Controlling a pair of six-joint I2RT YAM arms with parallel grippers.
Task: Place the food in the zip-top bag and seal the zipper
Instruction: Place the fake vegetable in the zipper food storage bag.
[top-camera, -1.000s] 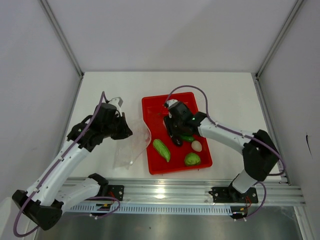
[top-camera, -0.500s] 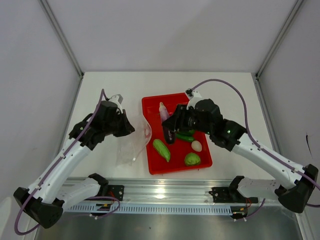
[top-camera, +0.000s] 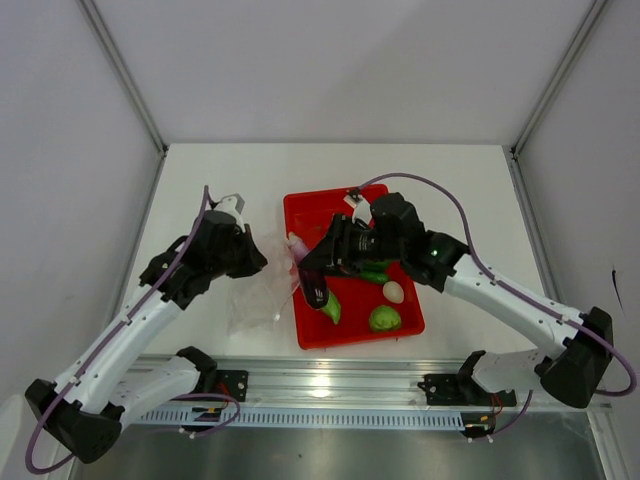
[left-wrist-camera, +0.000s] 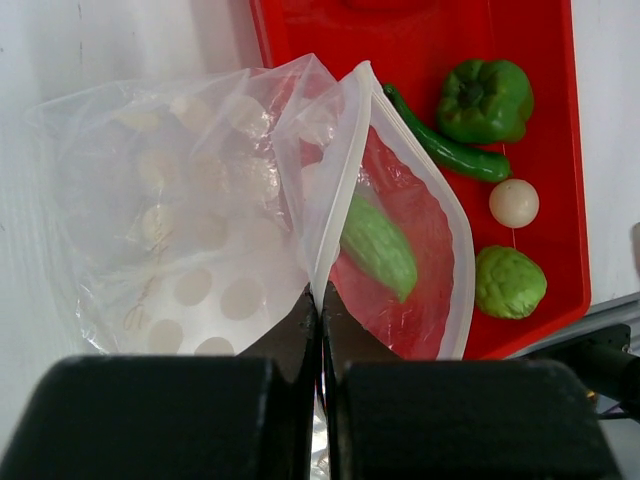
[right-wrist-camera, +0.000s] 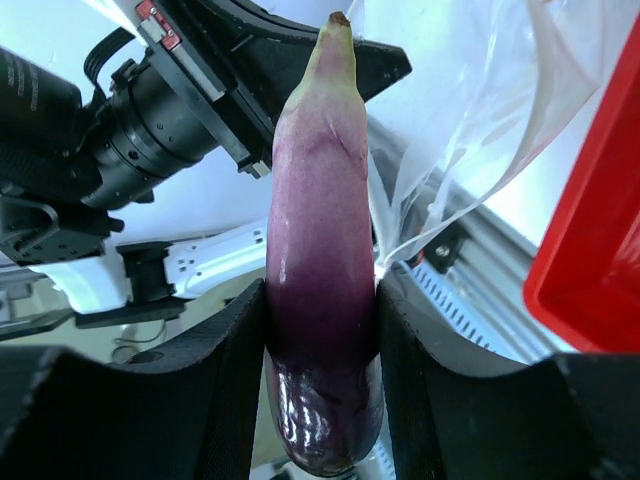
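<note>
1. The left gripper (left-wrist-camera: 320, 322) is clenched on the near rim of the zip-top bag (left-wrist-camera: 200, 230), with the thin plastic pinched between its 2 black fingers.
2. The bag lies on the white tabletop (top-camera: 450, 180) just left of the red tray (left-wrist-camera: 420, 40). Its mouth gapes toward the tray and 1 lip hangs over the tray's left edge.
3. The zipper (left-wrist-camera: 340, 195) runs along that open mouth, and its 2 sides are apart, so it is unsealed.
4. The right gripper (right-wrist-camera: 322, 330) is grasping the purple eggplant (right-wrist-camera: 322, 230) around its dark lower body, with the pale pointed tip sticking out past the fingers.
5. In the top view the eggplant (top-camera: 308, 270) hangs over the tray's left edge, close to the bag's mouth but outside it.
6. The light green gourd (left-wrist-camera: 378, 247) lies on the tray and shows through the bag's clear lip.
7. Also on the tray, well apart from the bag, are the green pepper (left-wrist-camera: 485, 100), the green chili (left-wrist-camera: 445, 150) beside it, the white egg-like piece (left-wrist-camera: 514, 203) and the round green one (left-wrist-camera: 510, 282).
</note>
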